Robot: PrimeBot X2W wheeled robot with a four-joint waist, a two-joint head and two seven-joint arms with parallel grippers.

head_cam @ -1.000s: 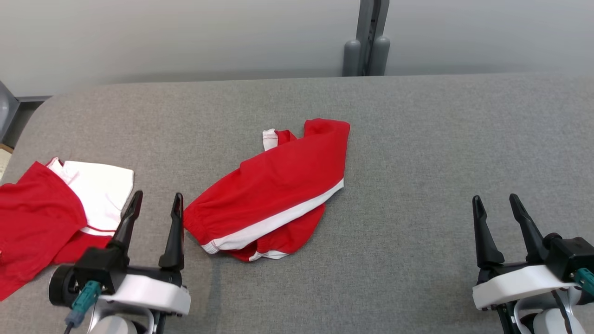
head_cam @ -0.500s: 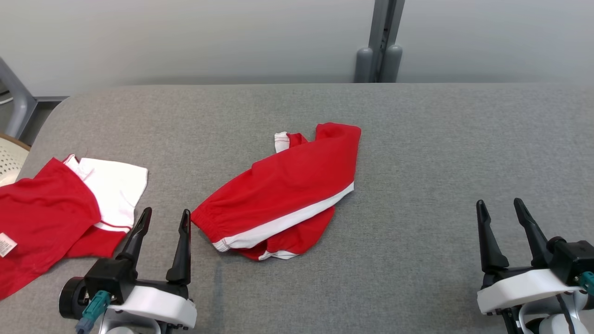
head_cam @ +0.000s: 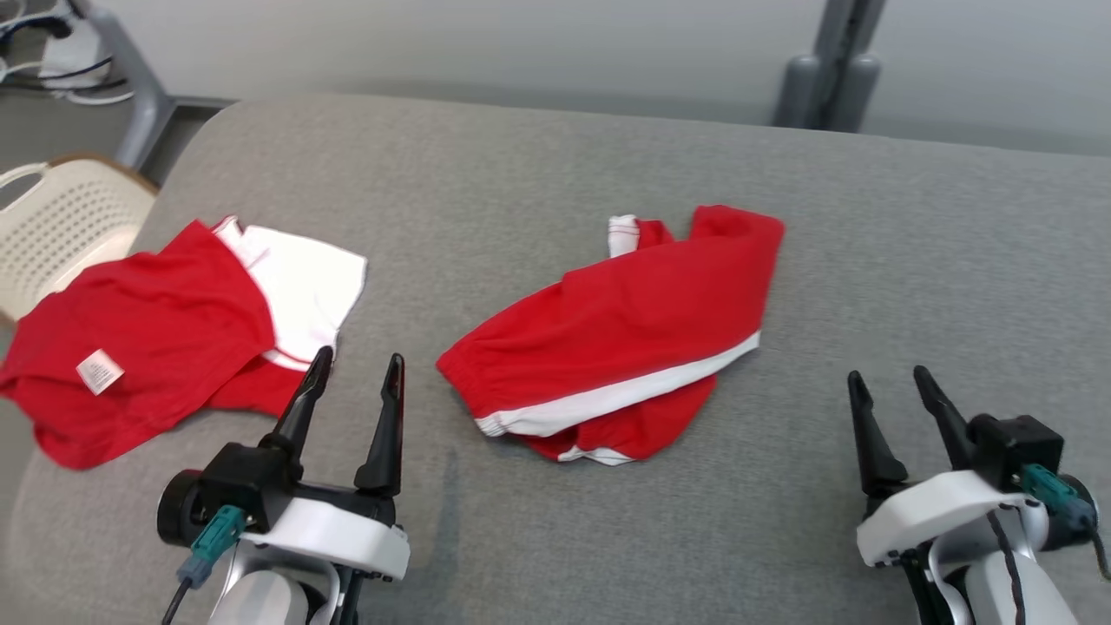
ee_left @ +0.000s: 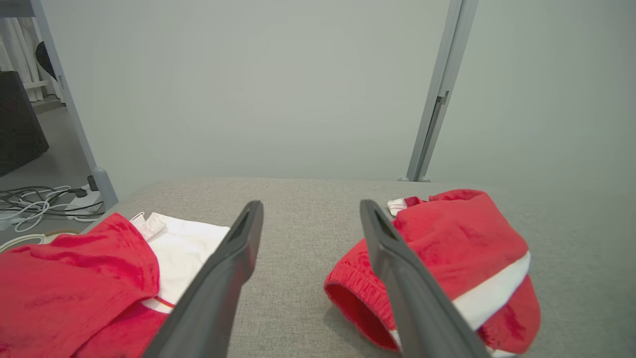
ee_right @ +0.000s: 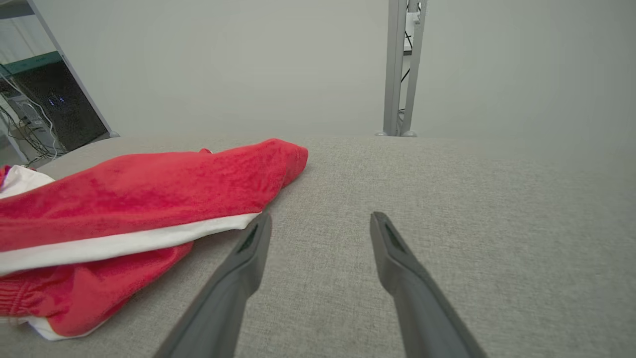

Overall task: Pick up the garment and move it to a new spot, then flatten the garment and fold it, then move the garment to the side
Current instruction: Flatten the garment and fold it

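Garment [head_cam: 616,347], red with a white stripe, lies crumpled in the middle of the worktop [head_cam: 521,156], grey cloth before a pale wall [head_cam: 434,43]; another red-and-white garment [head_cam: 156,338] lies by the left edge. Left wrist view: left jaws wide apart, empty, between both pieces. Right wrist view: right jaws apart, empty, over bare worktop beside the garment.

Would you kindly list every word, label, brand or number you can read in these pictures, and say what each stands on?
No text can be read.
White tag on the left garment: any print on it is too small to read.
Middle garment: red with a white stripe, no lettering visible.
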